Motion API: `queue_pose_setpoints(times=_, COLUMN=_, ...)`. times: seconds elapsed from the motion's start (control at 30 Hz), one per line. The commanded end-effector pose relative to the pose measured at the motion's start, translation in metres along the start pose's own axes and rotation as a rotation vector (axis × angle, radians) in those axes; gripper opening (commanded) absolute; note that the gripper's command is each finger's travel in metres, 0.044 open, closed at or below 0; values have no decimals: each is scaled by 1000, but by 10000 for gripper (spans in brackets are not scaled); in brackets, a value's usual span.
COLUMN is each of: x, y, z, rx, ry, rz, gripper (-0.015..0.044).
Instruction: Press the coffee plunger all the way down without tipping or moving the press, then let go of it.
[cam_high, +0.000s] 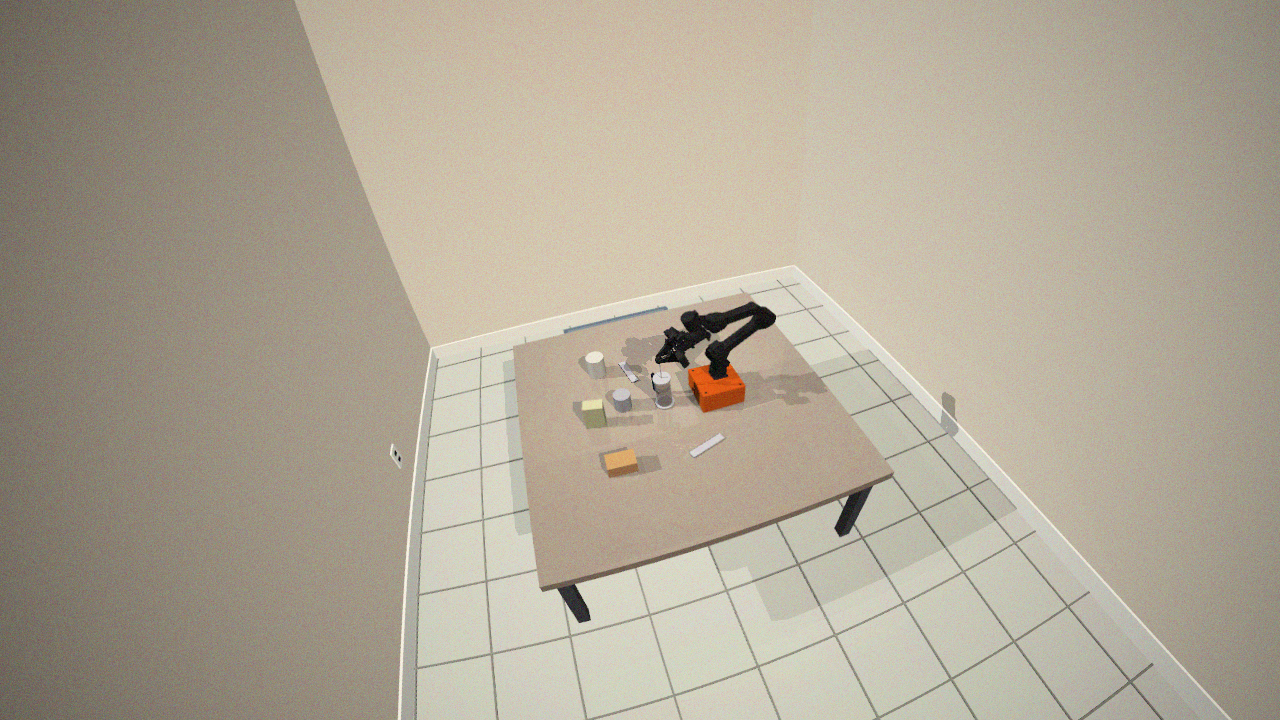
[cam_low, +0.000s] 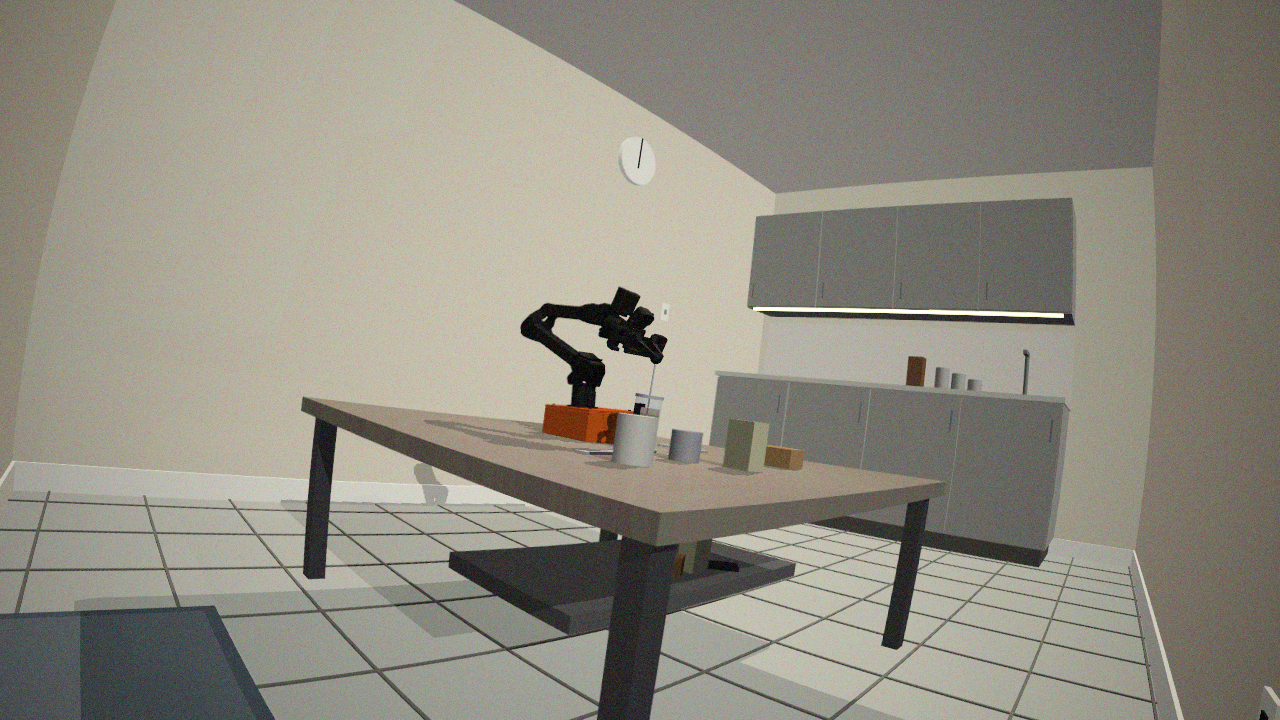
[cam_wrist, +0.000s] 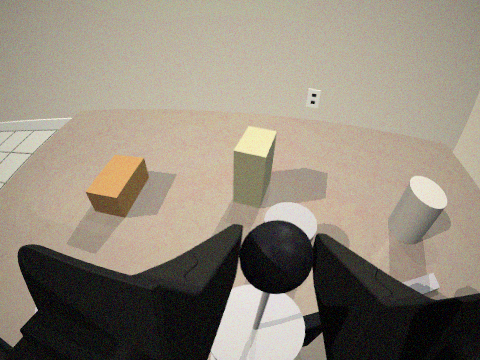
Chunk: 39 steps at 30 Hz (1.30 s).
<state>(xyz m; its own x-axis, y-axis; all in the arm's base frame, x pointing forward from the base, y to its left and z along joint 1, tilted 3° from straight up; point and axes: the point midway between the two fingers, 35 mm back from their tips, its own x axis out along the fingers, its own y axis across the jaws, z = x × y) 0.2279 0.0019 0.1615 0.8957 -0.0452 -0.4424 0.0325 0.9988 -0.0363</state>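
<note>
The coffee press (cam_high: 663, 390) (cam_low: 648, 404) (cam_wrist: 256, 340) stands upright on the table (cam_high: 760, 474) (cam_low: 554, 465) beside the arm's orange base (cam_high: 716, 387) (cam_low: 583, 420). Its thin rod rises to a black round plunger knob (cam_wrist: 276, 256), which stands high above the lid. My gripper (cam_wrist: 278, 239) (cam_high: 662, 358) (cam_low: 657, 353) is shut on that knob, one black finger on each side. In the top and exterior views the knob is too small to make out.
Near the press stand a small grey cylinder (cam_high: 621, 399) (cam_low: 685, 445) (cam_wrist: 291, 218), a larger pale cylinder (cam_high: 594, 363) (cam_low: 634, 438) (cam_wrist: 418, 208), a yellow-green block (cam_high: 592, 413) (cam_low: 745, 444) (cam_wrist: 254, 166) and an orange block (cam_high: 620, 461) (cam_low: 784, 457) (cam_wrist: 118, 184). Two flat white bars (cam_high: 707, 445) (cam_high: 629, 372) lie on the table.
</note>
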Motion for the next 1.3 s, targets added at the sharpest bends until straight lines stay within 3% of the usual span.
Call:
queue_pose_setpoints(times=0.0, x=12, y=0, z=-34, rx=-16, ry=86, rz=1, gripper=125)
queue_pose_setpoints(times=0.63, x=32, y=-1, z=-56, rx=-16, ry=85, rz=1, gripper=125)
queue_pose_setpoints(times=1.27, x=48, y=-1, z=-48, rx=-17, ry=84, rz=1, gripper=125)
